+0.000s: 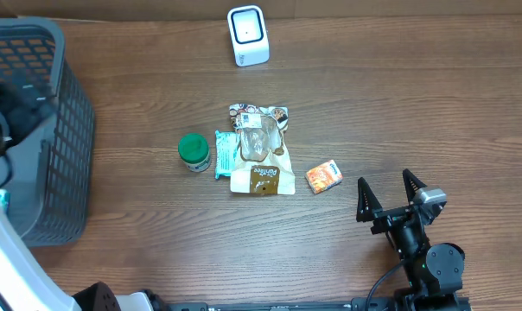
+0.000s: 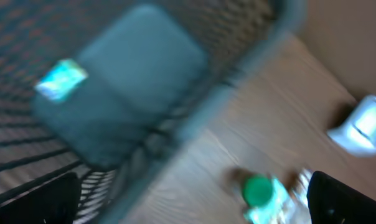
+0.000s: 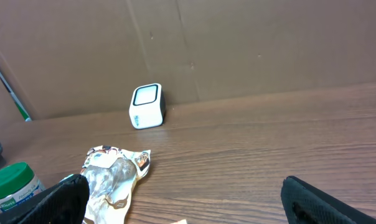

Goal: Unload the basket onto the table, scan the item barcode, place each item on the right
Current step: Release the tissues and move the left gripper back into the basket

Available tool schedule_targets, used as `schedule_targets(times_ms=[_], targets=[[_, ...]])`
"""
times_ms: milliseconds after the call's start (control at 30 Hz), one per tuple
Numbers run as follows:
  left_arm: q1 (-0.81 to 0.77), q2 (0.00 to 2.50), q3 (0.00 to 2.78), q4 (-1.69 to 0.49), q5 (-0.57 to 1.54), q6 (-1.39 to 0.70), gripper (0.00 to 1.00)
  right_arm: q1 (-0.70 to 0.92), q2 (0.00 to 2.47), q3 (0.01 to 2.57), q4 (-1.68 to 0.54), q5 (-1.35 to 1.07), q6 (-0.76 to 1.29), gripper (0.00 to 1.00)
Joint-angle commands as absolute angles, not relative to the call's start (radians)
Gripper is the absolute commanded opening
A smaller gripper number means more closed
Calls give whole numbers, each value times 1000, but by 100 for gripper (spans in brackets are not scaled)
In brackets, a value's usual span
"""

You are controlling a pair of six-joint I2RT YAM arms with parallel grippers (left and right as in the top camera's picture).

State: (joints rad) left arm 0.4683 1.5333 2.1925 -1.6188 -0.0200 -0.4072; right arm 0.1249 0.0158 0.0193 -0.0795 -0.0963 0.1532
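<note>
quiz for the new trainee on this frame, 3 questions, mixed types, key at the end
1. True or false: the left gripper and the right gripper are both open and empty.
2. Name the item lying between the green-lidded jar and the snack bag.
3. Which item lies closest to the right gripper? A) green-lidded jar B) orange box C) snack bag

Key: 1 true; 2 the teal packet; 3 B.
</note>
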Motion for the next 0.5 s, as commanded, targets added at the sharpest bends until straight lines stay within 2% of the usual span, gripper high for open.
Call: schedule_targets(times_ms=[0, 300, 400, 467], targets=[[530, 1533, 2112, -1584, -112, -499, 100, 122, 12, 8, -75, -88, 148, 100], [609, 1534, 1785, -1351, -137, -495, 83, 122, 12, 8, -75, -88, 148, 100], [617, 1543, 1675, -1254, -156, -493, 74, 122, 12, 8, -75, -88, 148, 100], [617, 1553, 1628, -1218, -196, -494, 73, 122, 12, 8, -75, -88, 148, 100]])
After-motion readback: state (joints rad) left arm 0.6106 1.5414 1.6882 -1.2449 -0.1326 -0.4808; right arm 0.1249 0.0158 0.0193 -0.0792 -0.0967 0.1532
